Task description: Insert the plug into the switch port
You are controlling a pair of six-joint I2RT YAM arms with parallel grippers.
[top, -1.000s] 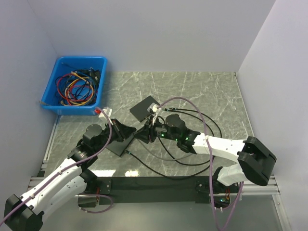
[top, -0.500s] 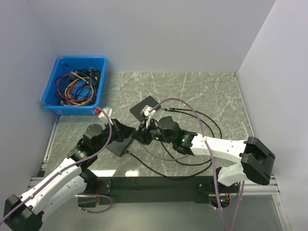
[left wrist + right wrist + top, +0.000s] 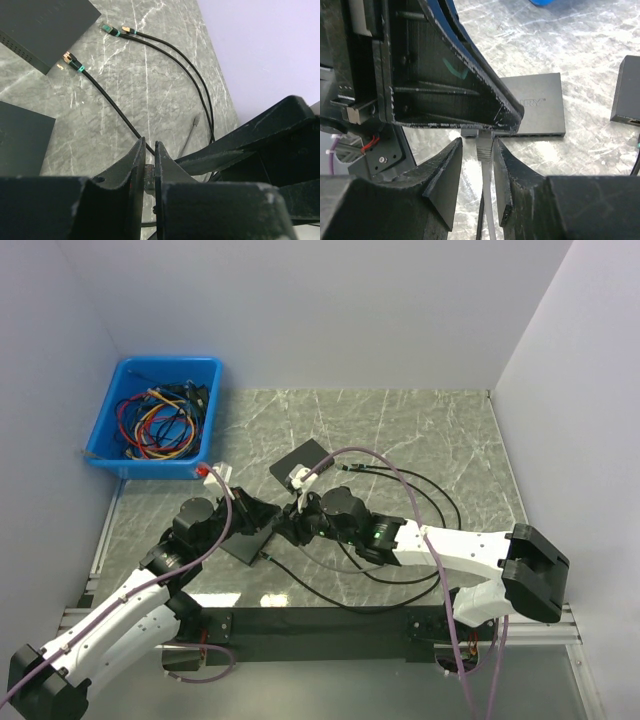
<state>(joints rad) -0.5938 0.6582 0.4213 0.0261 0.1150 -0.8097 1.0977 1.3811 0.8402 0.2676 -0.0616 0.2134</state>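
Note:
My left gripper (image 3: 268,514) (image 3: 149,146) is shut on a light grey plug (image 3: 147,177), pinched between its two black fingers. In the right wrist view the plug's ribbed boot (image 3: 484,146) hangs below a left-gripper finger (image 3: 450,75). My right gripper (image 3: 288,528) (image 3: 477,143) is open with its fingers on either side of that boot; a gap shows on the left side. A flat black switch (image 3: 243,542) (image 3: 540,105) lies on the table just beyond the plug. A second black switch (image 3: 300,464) (image 3: 45,30) lies farther back.
Black cables with teal-banded plugs (image 3: 70,61) (image 3: 114,31) loop over the marble table (image 3: 420,430) to the right of the switches. A blue bin (image 3: 120,455) of coloured cables stands at the back left. White walls close in the sides and back.
My right gripper has moved left and nearer, closing up on the left gripper so its open fingers now straddle the plug's boot. The left arm has held still.

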